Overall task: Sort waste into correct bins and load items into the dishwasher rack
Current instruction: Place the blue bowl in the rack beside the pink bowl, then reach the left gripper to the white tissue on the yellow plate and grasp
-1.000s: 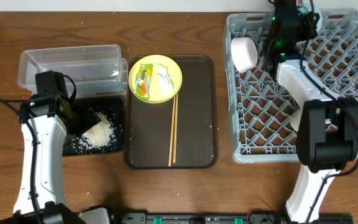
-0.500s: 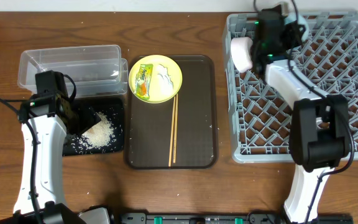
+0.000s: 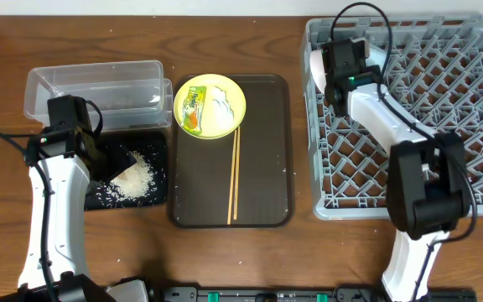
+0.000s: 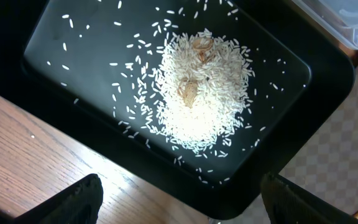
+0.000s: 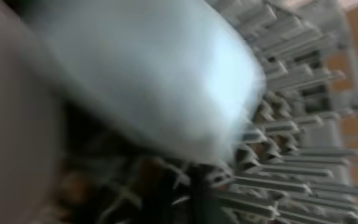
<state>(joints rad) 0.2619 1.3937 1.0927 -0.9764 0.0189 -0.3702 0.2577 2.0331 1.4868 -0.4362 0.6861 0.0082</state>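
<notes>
A blurred pale bowl (image 5: 142,74) fills most of the frame, close above the grey rack (image 5: 291,180) and its pegs.

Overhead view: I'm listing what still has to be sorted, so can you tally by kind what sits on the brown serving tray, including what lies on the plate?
Yellow plate: 1
Chopsticks: 2
Snack wrapper: 1
Paper scrap: 1
Total on the brown tray: 5
</notes>
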